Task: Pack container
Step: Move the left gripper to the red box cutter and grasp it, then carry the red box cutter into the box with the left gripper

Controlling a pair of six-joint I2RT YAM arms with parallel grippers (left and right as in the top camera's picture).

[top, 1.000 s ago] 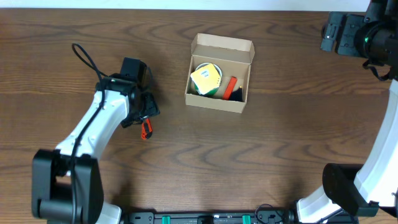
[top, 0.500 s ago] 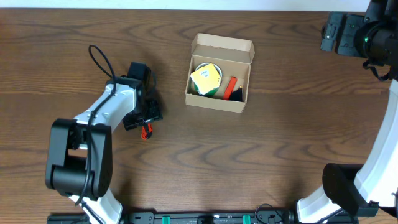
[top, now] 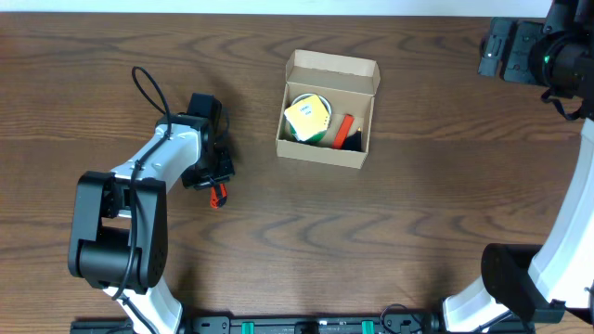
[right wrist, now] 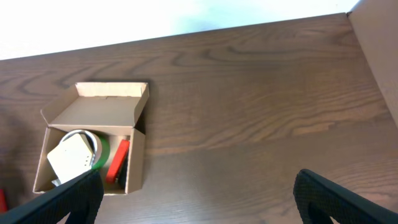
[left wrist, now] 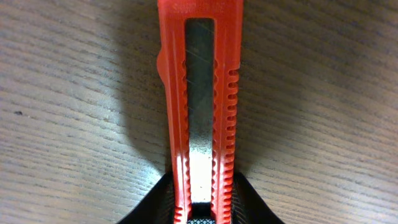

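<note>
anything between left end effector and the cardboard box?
Nothing. The overhead view shows only bare brown wooden table between the left end effector, closed on an orange plastic utility knife, and the tan rectangular cardboard box.

Orange-red utility knife [left wrist: 199,106] seen lengthwise, running from 12 to 6 o'clock, laid flat on brown wood-grain bench [left wrist: 68,93]. Bare metal strip [left wrist: 200,112] shown in knife's central slot; ribbed edge along its 3 o'clock side. Left pincer [left wrist: 200,208] placed at 6 o'clock, black fingers [left wrist: 155,208] pressed against both long sides of knife. Dark shadow cast on bench at 9 o'clock side.
</note>
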